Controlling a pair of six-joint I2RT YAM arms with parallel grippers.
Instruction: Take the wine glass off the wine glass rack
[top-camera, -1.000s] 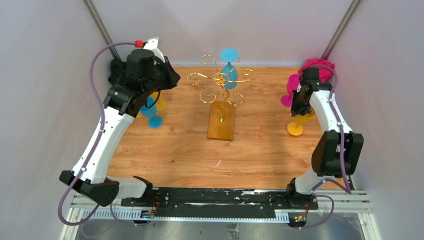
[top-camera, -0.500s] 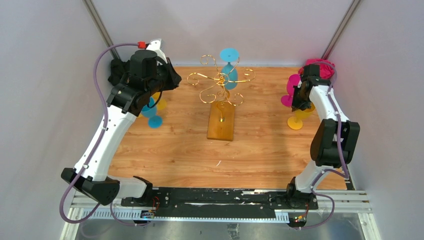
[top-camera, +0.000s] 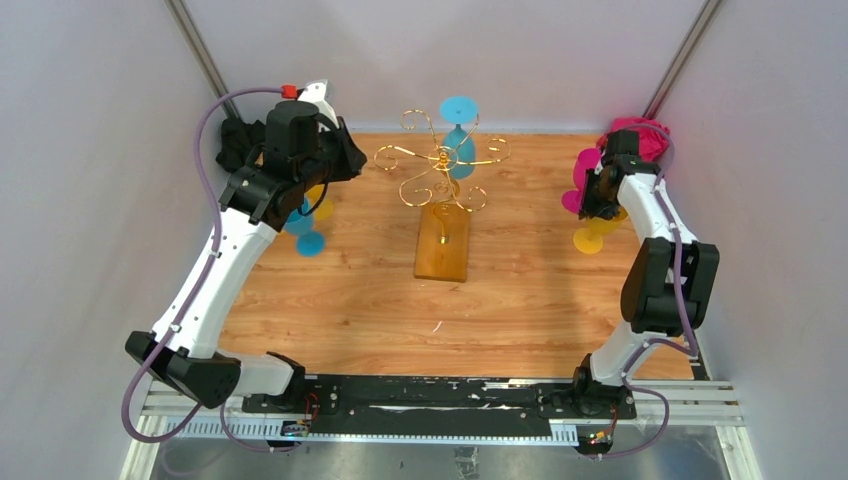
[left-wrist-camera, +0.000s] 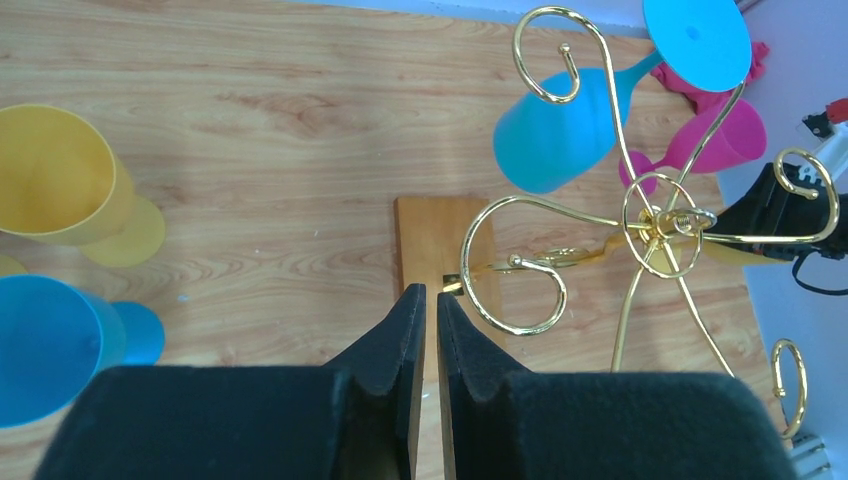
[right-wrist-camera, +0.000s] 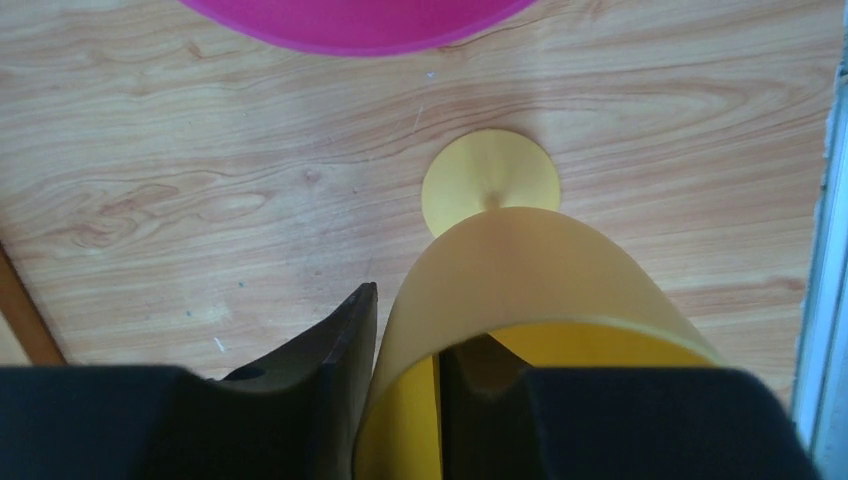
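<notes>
The gold wire wine glass rack stands on its orange-brown wooden base at mid-table. A blue wine glass hangs upside down on its far side, also seen in the left wrist view beside the scroll arms. My left gripper is shut and empty, raised to the left of the rack. My right gripper is opening around the rim of a yellow wine glass, one finger outside the bowl and one inside. Its foot rests on the wood.
A blue glass and a yellow glass stand upright at the left under my left arm. A pink glass and a pink cloth are at the back right. Walls close in on both sides.
My right gripper has carried the yellow glass a little toward the back of the table. My left arm has barely moved.
</notes>
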